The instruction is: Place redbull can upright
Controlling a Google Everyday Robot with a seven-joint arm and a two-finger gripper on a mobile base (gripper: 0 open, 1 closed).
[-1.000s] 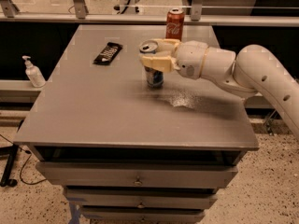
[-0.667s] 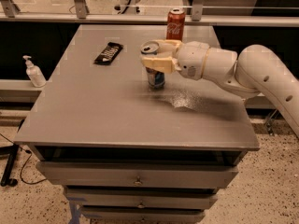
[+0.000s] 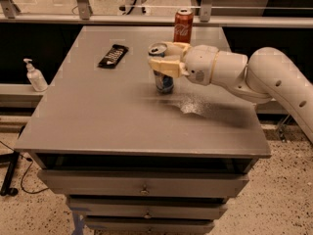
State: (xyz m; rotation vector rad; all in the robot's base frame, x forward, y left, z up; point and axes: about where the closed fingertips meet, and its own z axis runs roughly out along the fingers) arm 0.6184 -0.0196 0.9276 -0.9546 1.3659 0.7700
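Nothing much has moved since a second ago; we see the gripper (image 3: 162,57) at the same spot, a little above the middle of the frame, and the redbull can (image 3: 164,82) stands where it stood. We see the can upright on the grey table (image 3: 107,116), with its silver top up and its blue and silver side showing below the fingers. The gripper's cream fingers (image 3: 166,66) are opening around the top half of the can, one in front of it and one behind it; the bottom of the can looks to sit on the table, but we cannot be sure that it touches. The white arm (image 3: 274,77) comes in from the right edge of the frame and reaches left to the can.

Behind the gripper, near the top of the frame, we see a red cola can (image 3: 184,26) standing up at the far edge of the table; it is near the gripper but apart from it. To the left of the redbull can lies a flat black packet (image 3: 113,56), well apart from it. Just below and right of the can there is a shiny patch (image 3: 190,105) on the table. At the left edge of the frame a white pump bottle (image 3: 35,76) stands on a low ledge beside the table. Under the table top we see drawers (image 3: 142,185) in the lower part of the frame.
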